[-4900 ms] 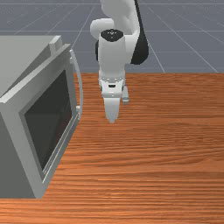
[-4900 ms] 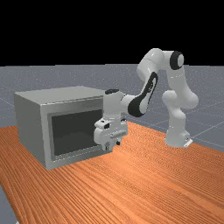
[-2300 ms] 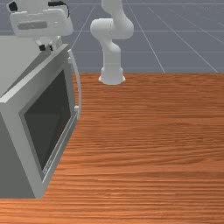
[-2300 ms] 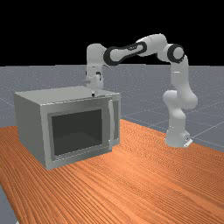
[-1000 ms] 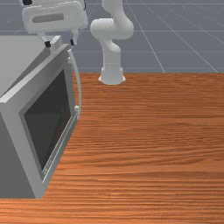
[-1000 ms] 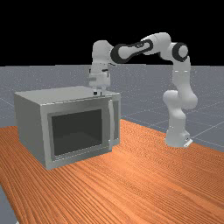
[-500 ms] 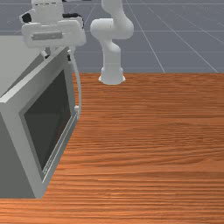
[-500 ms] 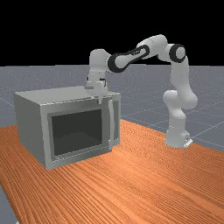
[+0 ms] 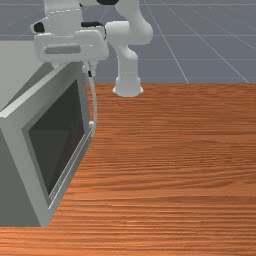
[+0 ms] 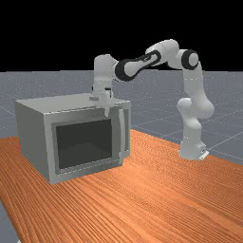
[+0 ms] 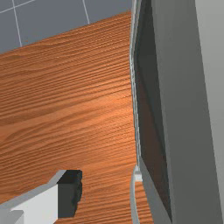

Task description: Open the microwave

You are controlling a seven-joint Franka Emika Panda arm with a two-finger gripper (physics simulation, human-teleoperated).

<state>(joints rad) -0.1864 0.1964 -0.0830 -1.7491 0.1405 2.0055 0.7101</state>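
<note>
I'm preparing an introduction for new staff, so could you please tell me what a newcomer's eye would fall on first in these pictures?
Probably the bulky grey microwave at the far view's left, with its dark window facing out over the orange-brown table. Next would come the white and grey arm, arching across from the far view's right, its open pincer at the top of the microwave's front.

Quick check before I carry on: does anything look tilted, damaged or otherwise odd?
Nothing stands out: the microwave sits upright on the table, its handle is attached, and the door glass looks unbroken.
</note>
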